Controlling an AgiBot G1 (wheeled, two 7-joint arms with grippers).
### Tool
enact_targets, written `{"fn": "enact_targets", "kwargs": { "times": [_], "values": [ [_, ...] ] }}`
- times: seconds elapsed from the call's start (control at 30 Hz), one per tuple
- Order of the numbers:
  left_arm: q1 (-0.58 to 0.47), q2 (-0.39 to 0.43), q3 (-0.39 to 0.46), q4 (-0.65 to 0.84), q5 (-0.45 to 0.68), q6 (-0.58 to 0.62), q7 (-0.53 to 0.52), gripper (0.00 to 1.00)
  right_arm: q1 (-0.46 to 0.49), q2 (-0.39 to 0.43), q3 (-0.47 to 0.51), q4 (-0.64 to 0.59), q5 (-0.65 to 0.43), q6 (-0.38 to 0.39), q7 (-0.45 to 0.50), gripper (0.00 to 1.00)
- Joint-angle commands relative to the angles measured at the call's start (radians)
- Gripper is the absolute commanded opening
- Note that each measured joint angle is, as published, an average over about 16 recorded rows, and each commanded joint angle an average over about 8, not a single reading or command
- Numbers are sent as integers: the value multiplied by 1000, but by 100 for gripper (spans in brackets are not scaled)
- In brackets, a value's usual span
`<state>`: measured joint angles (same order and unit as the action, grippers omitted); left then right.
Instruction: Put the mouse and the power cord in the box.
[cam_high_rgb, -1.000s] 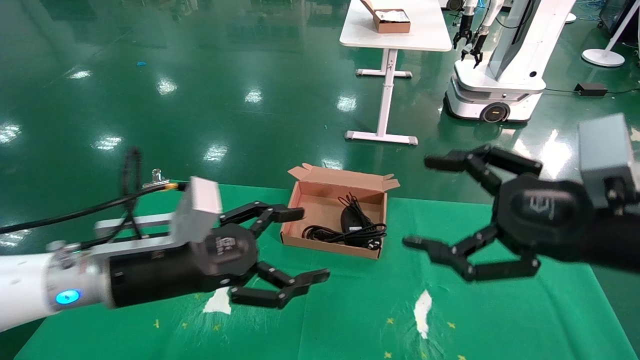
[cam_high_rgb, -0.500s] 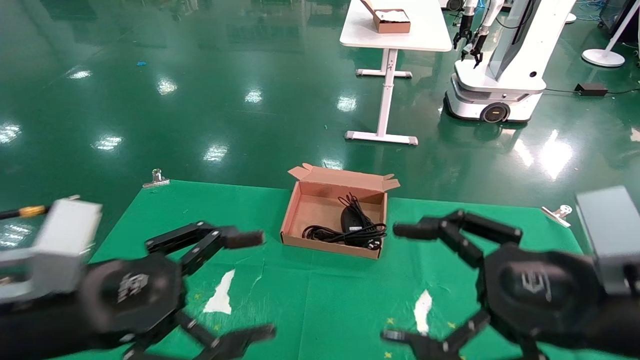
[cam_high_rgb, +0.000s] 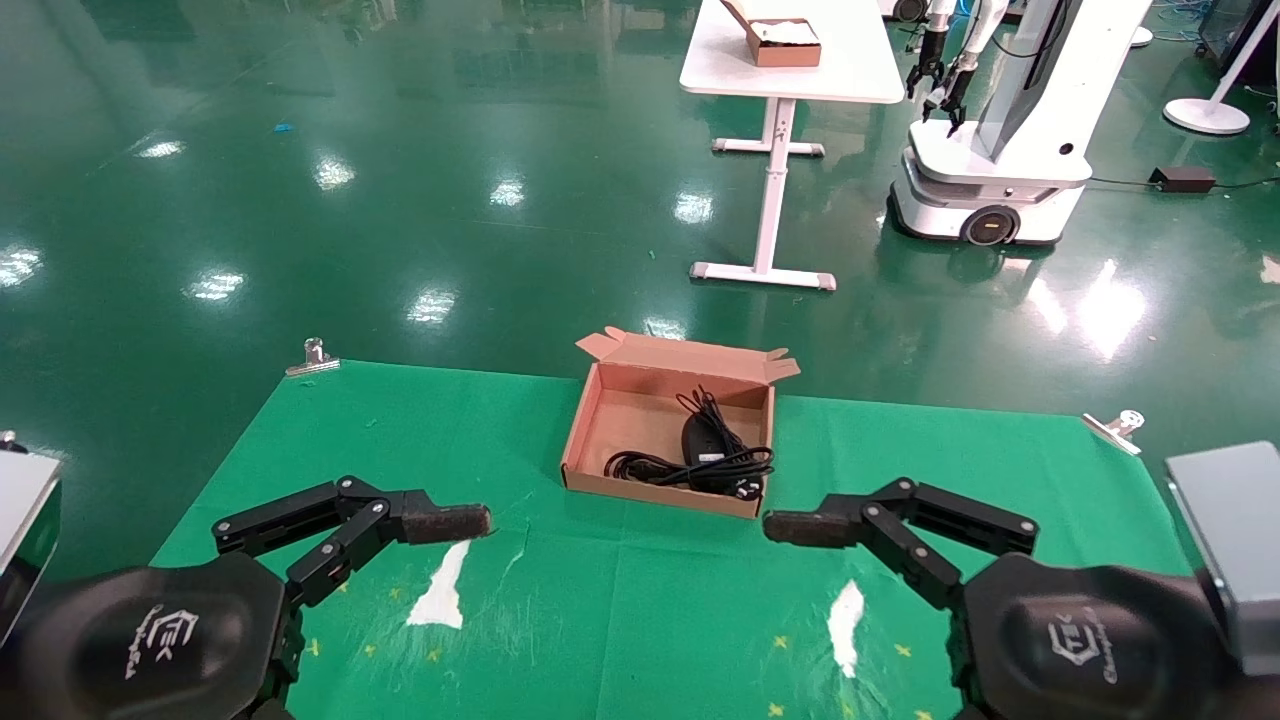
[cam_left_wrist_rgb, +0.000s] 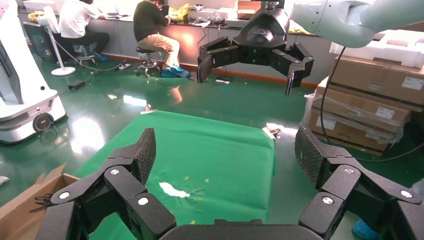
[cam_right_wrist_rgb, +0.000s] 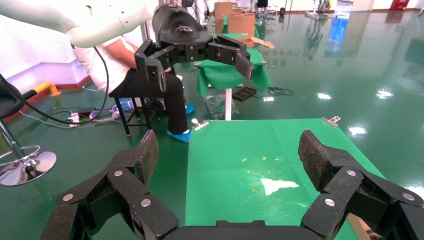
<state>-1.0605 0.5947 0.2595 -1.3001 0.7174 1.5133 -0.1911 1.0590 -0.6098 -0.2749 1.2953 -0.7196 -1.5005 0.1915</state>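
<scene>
The brown cardboard box (cam_high_rgb: 583, 425) stands open at the far middle of the green cloth, its flap lid tipped back. Inside lies the black mouse (cam_high_rgb: 697, 437) with its thin bundled cable, and the thicker power cord (cam_high_rgb: 650, 467) is coiled along the near wall. My left gripper (cam_left_wrist_rgb: 225, 155) hovers open and empty over the near left of the cloth, well short of the box; one of its fingers (cam_high_rgb: 445, 523) points inward. My right gripper (cam_right_wrist_rgb: 227, 155) hangs open and empty at the near right, its finger (cam_high_rgb: 805, 527) facing the left one.
Metal clips (cam_high_rgb: 312, 357) (cam_high_rgb: 1115, 427) pin the green cloth (cam_high_rgb: 400, 440) at its far corners, and white tears (cam_high_rgb: 440, 590) (cam_high_rgb: 845, 610) show near its front. Beyond, on the green floor, stand a white table (cam_high_rgb: 790, 75) with a smaller brown box (cam_high_rgb: 785, 42) and another robot (cam_high_rgb: 990, 150).
Both arms have drawn back toward the near edge of the cloth, away from the box, staying open. The mouse and cord in the box have not moved.
</scene>
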Motion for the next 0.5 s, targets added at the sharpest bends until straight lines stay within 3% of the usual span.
{"fn": "enact_targets", "kwargs": {
  "times": [0.03, 0.5],
  "values": [
    [-2, 3, 3, 2, 1, -3, 0, 100, 3, 0, 0, -2, -1, 1, -1, 100],
    [-10, 12, 15, 12, 9, -13, 2, 100, 13, 0, -4, -10, -9, 4, -4, 100]
  ]
}}
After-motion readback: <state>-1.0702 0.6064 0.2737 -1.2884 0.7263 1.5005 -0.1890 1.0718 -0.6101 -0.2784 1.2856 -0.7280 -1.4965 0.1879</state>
